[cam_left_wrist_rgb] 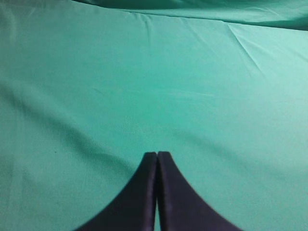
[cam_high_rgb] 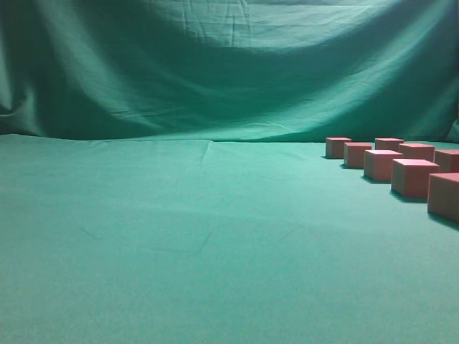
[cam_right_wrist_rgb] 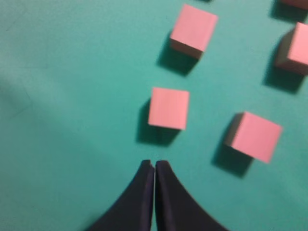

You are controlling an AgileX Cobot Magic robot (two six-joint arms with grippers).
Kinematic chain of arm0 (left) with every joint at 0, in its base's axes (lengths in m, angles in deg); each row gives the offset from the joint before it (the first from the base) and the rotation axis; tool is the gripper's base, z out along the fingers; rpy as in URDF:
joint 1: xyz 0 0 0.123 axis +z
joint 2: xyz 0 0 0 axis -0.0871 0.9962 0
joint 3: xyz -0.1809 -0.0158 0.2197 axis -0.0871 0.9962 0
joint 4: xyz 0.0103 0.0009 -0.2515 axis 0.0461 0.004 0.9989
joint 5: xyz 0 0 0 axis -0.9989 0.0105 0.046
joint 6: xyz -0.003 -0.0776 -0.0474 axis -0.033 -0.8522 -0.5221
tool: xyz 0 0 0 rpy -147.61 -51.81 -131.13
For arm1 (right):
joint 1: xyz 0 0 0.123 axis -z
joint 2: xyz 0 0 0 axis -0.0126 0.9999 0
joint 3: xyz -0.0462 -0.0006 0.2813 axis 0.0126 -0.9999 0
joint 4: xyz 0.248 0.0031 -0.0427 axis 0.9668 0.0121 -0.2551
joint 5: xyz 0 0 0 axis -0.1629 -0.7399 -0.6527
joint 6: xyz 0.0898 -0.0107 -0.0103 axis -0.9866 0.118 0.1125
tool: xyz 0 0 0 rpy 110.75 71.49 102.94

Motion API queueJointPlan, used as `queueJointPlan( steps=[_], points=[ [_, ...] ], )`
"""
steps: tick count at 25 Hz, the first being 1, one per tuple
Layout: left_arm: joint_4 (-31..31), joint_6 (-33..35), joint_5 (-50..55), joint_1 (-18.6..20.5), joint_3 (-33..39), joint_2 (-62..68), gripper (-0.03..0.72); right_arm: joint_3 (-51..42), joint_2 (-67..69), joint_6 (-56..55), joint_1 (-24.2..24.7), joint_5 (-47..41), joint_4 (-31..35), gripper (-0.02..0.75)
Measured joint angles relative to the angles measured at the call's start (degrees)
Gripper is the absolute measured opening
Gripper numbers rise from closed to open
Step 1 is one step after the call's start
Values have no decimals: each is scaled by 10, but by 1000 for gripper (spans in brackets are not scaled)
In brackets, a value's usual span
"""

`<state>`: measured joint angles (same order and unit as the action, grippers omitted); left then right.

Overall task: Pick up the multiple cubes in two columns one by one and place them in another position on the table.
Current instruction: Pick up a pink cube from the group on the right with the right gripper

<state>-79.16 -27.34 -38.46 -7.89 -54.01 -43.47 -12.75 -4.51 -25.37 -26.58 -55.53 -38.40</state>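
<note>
The cubes (cam_high_rgb: 414,176) sit in two columns near the right edge of the desk (cam_high_rgb: 179,236), running from its front right area back toward the far edge where the green backdrop (cam_high_rgb: 229,64) drapes down, each one apart from its neighbours. The right hand (cam_right_wrist_rgb: 154,166) hangs above the cloth with its two dark fingers (cam_right_wrist_rgb: 139,202) pressed together and nothing between them, just short of the nearest cube (cam_right_wrist_rgb: 168,108), with more cubes beyond and to the side. The left hand (cam_left_wrist_rgb: 157,156) is likewise closed tight and empty over bare cloth, with no cube in its view
</note>
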Motion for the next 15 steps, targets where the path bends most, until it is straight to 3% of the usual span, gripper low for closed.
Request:
queueJointPlan(
  steps=[8,9,10,15],
  points=[
    [0,0,0,0,0,0,0,24,110,-4,-18,64,-16,0],
    [0,0,0,0,0,0,0,27,120,-3,-18,72,-19,49],
    [0,0,0,0,0,0,0,31,130,3,-18,75,-22,49],
    [0,0,0,0,0,0,0,36,160,24,-18,92,-36,368]
  ],
)
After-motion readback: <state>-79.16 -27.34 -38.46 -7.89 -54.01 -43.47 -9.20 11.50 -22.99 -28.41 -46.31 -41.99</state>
